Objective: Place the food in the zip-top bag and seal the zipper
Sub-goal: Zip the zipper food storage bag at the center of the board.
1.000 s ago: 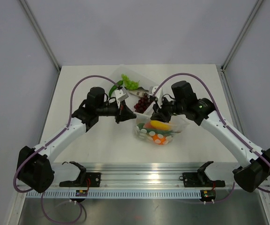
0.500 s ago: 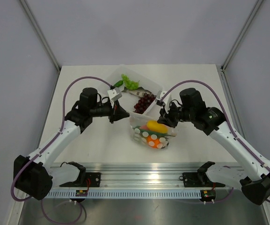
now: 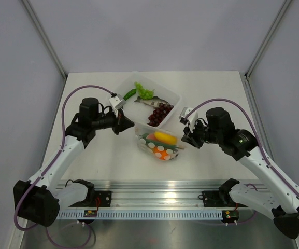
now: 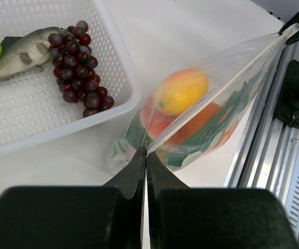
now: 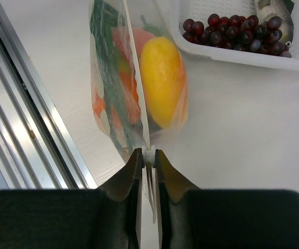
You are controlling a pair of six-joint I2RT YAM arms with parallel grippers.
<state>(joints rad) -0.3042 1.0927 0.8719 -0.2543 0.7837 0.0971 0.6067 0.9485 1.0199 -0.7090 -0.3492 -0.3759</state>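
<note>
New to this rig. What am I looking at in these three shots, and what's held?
Two robot arms bolted at the near edge of a table. One picture looks down from above; the other two come from cameras on each wrist. The left gripper and right gripper each pinch one end of a clear zip-top bag, stretching its zipper between them. Toy food, including a yellow fruit, is inside. Behind sits a white basket with grapes, a fish and greens.

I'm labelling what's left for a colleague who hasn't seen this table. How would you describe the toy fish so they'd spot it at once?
Find the white perforated tray at the far middle of the table. The fish lies inside it, between green leafy pieces and dark grapes. It is the only silver-grey, finned thing there.
</note>
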